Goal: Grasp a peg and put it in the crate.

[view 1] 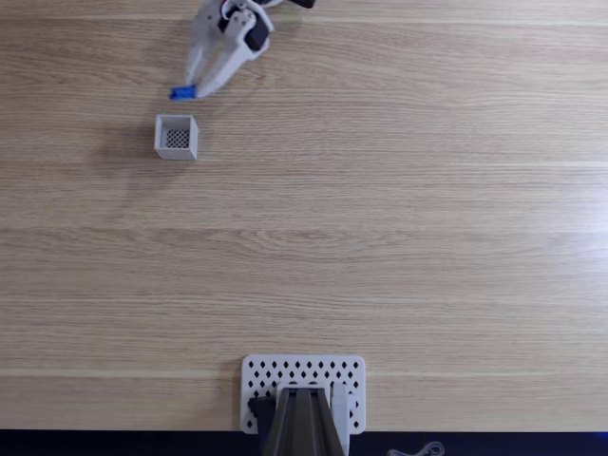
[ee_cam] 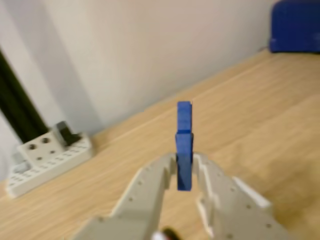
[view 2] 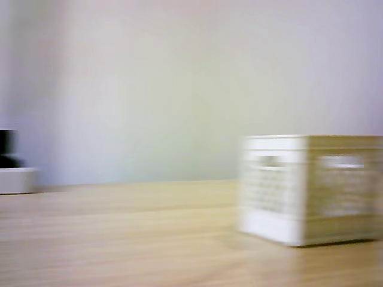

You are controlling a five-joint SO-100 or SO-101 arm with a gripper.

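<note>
In the fixed view my gripper reaches down-left from the top edge, and the small blue peg sticks out at its tips. The wrist view shows both white fingers shut on the peg, which stands upright between them and rises above the tips of the gripper. The white square crate, with a dark mesh bottom, sits on the wooden table just below the peg in the fixed view, a short gap apart. In the other view the crate is blurred, at the right.
A flat white perforated plate carrying a dark post lies at the table's near edge in the fixed view. In the wrist view a white perforated block and a dark post stand at left, and a blue object at top right.
</note>
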